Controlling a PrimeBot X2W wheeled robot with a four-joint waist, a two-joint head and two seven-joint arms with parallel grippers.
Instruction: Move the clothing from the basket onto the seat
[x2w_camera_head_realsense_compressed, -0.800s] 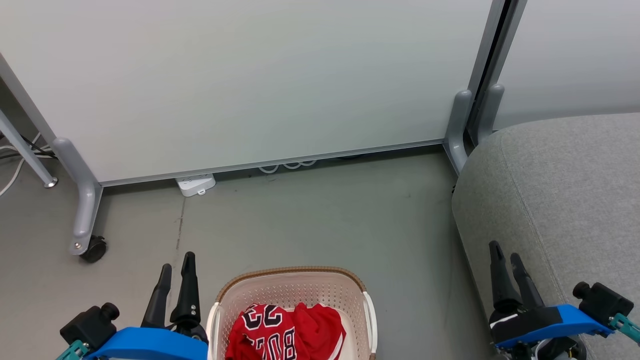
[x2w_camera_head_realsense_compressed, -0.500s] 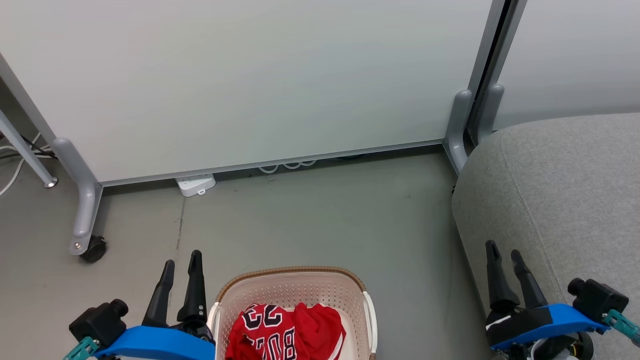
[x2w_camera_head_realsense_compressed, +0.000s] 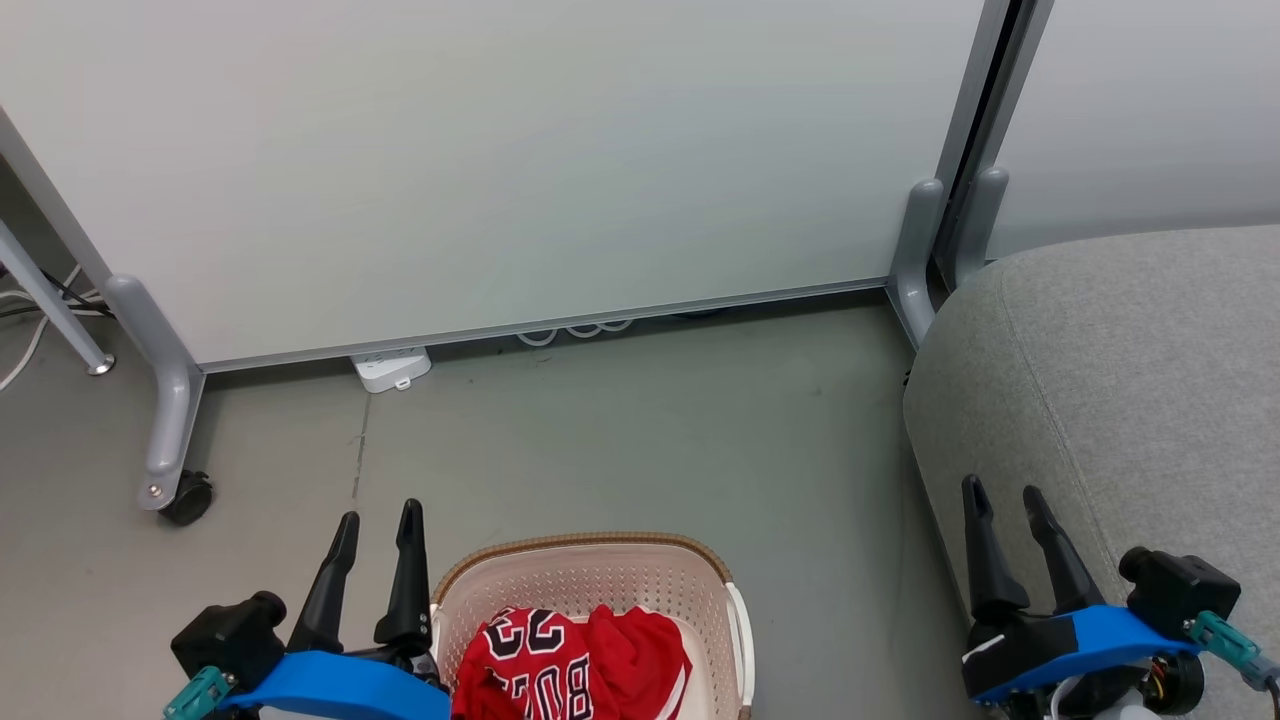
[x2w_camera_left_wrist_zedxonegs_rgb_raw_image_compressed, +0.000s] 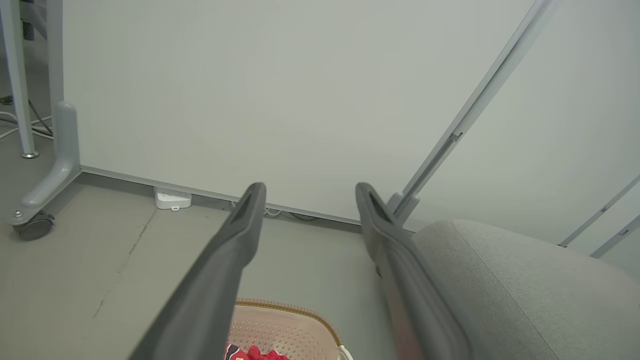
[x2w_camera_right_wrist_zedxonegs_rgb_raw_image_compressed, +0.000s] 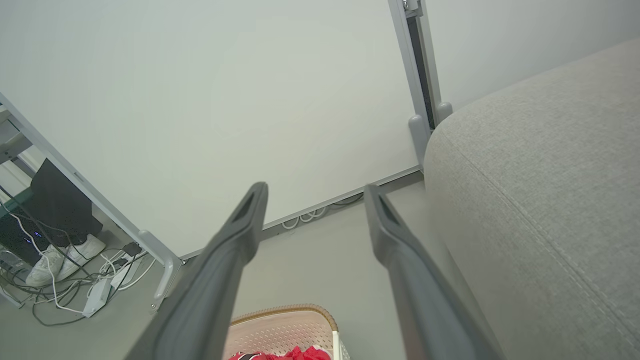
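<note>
White partition panel (x2w_camera_head_realsense_compressed: 500, 150), grey castered foot (x2w_camera_head_realsense_compressed: 165, 400), white power strip (x2w_camera_head_realsense_compressed: 391, 367) at its base, grey floor (x2w_camera_head_realsense_compressed: 650, 430)

Left gripper (x2w_camera_head_realsense_compressed: 380, 510): two long fingers (x2w_camera_left_wrist_zedxonegs_rgb_raw_image_compressed: 237, 240), matte grey-black, broad at the root and tapering to narrow rounded tips. A shallow recessed slot runs along each finger just below the tip.

Behind the finger roots is the left housing (x2w_camera_head_realsense_compressed: 340, 685), a bright blue, smooth, flat-topped shell. Outboard of the claw is the left block (x2w_camera_head_realsense_compressed: 225, 640), black and boxy with a round knob. The left connector (x2w_camera_head_realsense_compressed: 197, 692), teal, sits at the block's outer end.

Right gripper (x2w_camera_head_realsense_compressed: 999, 486): same finger form and colour. The black base under the finger roots carries a short white stripe (x2w_camera_head_realsense_compressed: 985, 648). The right housing (x2w_camera_head_realsense_compressed: 1110, 630) is blue and sits behind the base. The right block (x2w_camera_head_realsense_compressed: 1180, 592), black and knobbed, and the teal right connector (x2w_camera_head_realsense_compressed: 1218, 637) lie outboard of the claw.
</note>
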